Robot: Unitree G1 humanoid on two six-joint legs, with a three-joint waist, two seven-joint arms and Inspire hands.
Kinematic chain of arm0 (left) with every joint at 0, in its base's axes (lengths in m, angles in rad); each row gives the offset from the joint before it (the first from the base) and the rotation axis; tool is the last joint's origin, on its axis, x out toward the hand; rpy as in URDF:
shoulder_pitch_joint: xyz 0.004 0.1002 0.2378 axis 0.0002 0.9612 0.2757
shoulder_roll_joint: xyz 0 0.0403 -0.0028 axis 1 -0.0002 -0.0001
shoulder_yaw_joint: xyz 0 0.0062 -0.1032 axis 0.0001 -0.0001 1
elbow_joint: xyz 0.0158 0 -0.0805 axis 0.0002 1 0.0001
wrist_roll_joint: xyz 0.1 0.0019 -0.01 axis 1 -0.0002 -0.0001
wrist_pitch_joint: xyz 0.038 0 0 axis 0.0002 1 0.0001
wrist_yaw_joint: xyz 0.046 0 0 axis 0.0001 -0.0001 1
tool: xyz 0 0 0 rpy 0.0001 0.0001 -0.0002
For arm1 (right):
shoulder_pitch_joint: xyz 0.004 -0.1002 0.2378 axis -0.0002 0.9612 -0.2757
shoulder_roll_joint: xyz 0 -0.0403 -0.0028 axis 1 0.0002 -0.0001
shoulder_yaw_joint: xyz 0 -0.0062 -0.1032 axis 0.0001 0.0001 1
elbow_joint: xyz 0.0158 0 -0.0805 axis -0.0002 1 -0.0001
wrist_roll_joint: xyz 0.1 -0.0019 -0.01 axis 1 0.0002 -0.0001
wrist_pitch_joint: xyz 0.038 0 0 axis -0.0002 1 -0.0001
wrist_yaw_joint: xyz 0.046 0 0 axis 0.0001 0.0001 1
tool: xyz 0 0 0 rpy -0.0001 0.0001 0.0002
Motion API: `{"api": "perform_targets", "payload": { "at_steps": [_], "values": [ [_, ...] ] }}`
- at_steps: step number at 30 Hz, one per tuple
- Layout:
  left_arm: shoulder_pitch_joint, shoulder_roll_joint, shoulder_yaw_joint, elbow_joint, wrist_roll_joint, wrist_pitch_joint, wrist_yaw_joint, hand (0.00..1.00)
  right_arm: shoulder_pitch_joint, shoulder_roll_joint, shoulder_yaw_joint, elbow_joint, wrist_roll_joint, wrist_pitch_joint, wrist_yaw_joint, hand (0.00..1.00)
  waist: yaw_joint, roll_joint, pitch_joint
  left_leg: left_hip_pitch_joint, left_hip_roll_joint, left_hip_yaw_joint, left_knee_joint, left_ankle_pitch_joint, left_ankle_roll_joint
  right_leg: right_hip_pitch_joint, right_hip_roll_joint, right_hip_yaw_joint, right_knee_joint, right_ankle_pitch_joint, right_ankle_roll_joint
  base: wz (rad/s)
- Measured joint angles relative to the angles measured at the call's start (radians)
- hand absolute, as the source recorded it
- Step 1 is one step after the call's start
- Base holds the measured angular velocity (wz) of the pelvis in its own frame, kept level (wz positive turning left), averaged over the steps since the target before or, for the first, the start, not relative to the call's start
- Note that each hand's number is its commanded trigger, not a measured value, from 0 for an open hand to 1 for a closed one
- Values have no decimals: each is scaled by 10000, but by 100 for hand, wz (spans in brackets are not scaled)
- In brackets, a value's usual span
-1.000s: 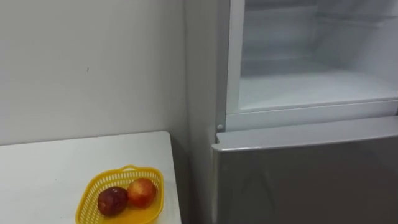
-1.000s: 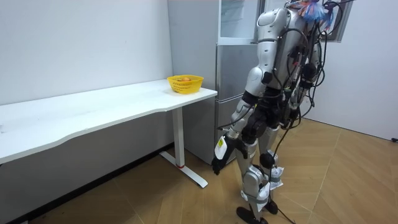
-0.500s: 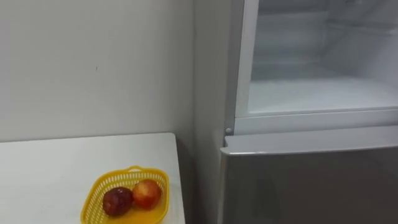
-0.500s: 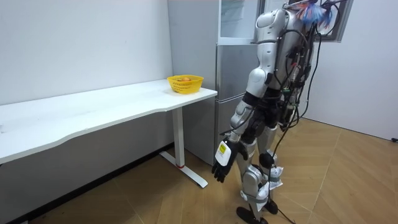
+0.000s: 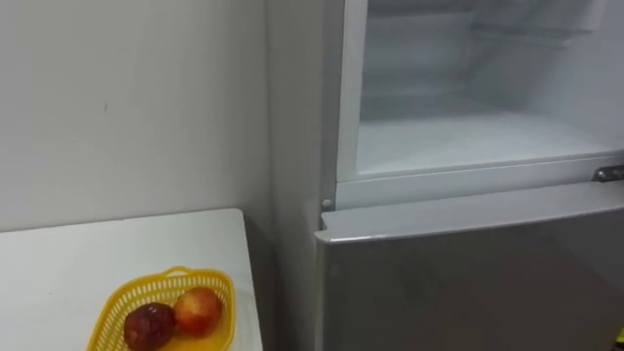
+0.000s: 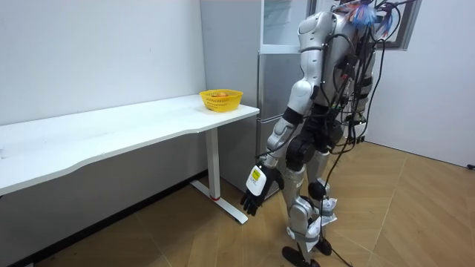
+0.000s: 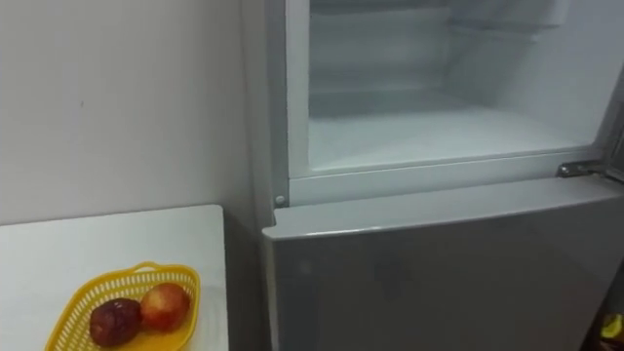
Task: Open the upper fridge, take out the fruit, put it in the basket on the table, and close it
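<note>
The upper fridge compartment [image 5: 468, 136] stands open ahead of me, with a bare white shelf inside and nothing on it that I can see. Below it the grey lower door [image 5: 468, 273] is closed. On the white table [image 5: 97, 253] to my left sits a yellow basket [image 5: 174, 276] holding a dark red fruit [image 5: 148, 327] and a red-orange apple [image 5: 198, 310]. In the room view I stand facing the fridge [image 6: 278, 81]. My left hand [image 6: 254, 194] hangs low beside my leg, fingers relaxed and holding nothing.
A metal hinge [image 5: 609, 173] shows at the right end of the compartment's sill. The table's corner lies close to the fridge's side wall [image 5: 292, 146]. A plain wall runs behind the table. In the room view, wooden floor [image 6: 415, 215] stretches behind me.
The eye view has shifted to the right, so the camera moved. In the room view my left hand has swung a little towards the table.
</note>
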Motion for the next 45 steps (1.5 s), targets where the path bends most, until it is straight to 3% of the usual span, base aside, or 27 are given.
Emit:
{"api": "perform_targets", "payload": {
  "at_steps": [5,9,14,22,31,37,45],
  "values": [
    [77,58,50,-335,10,41,17,0,-423,-605,-648,-790,260,-197,-812,0,-6,-176,31,-76,14,87,-1,3,-6,-125,9,15,59,-40,-9,-1],
    [72,69,49,-425,9,42,38,0,-905,-1051,-755,-1218,215,-337,-1533,0,44,-280,4,-314,18,137,35,4,-6,-365,48,143,80,-24,-8,-3],
    [66,309,112,-418,32,21,129,0,-1277,-1664,-754,-1724,307,-466,-1840,0,89,-331,-11,-371,38,249,65,7,-7,-402,77,196,24,-1,-7,-5],
    [220,329,418,-642,17,16,235,0,-1719,-2691,-760,-2226,188,-500,-2130,0,-21,-491,-20,-358,88,247,72,14,-24,-291,151,157,-122,58,-56,0],
    [265,329,364,-624,-32,-25,273,0,-2085,-3108,-758,-2203,299,-670,-2486,0,-11,-627,-7,-364,109,249,126,26,-47,-282,141,165,-209,80,-80,0],
    [260,334,548,-584,-4,-255,477,0,-2623,-3803,-762,-2204,629,-966,-2679,0,-141,-639,-14,-434,110,211,130,26,-47,-282,145,130,-267,127,-77,1],
    [282,323,960,-495,-18,-262,588,0,-3248,-4120,-1494,-2203,714,-1155,-2677,0,-348,-764,-78,-533,100,118,131,27,-47,-296,171,17,-265,135,-79,3]
  ]
}}
